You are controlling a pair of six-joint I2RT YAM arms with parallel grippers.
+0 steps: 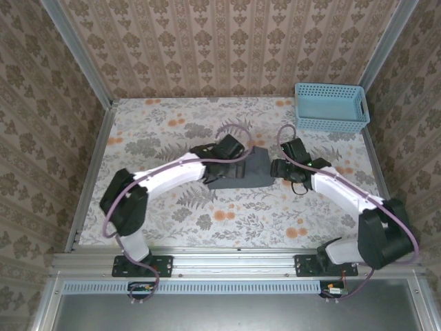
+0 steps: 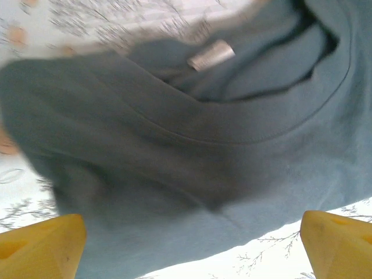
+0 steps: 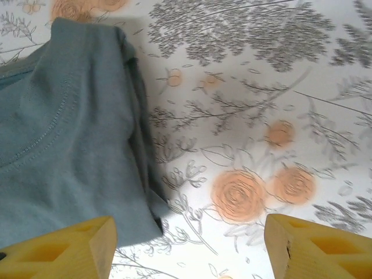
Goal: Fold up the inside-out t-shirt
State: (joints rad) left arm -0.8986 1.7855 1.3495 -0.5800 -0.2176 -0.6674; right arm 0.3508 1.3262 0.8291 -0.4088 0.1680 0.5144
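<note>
**T-SHIRT FOLDED AT TABLE CENTRE; BOTH GRIPPERS RELEASED**

**Overhead view.** The t-shirt (image 1: 242,174) lies as a compact, dark grey folded bundle at the centre of the frame, on the flower-patterned table (image 1: 172,207). The left gripper (image 1: 231,160) sits at the bundle's left edge and the right gripper (image 1: 278,167) at its right edge. A light blue perforated basket (image 1: 331,107) stands at the upper right, well apart from the shirt.

**Left wrist view.** The shirt lies directly below the gripper. The collar band curves across the middle of the frame with a stitched seam along it. A small pale label (image 2: 211,55) sits at upper centre, inside the neck opening. It is blurred and no writing on it can be read. The yellow fingers (image 2: 40,247) stand in the lower left and lower right corners, spread wide, with nothing clamped between them.

**Right wrist view.** The shirt occupies the left of the frame, its folded edge running from top to bottom beside bare table with orange roses. The fingers (image 3: 64,250) stand wide apart and grasp nothing. The left-hand one overlaps the shirt's lower corner; whether it touches the fabric cannot be told.
</note>
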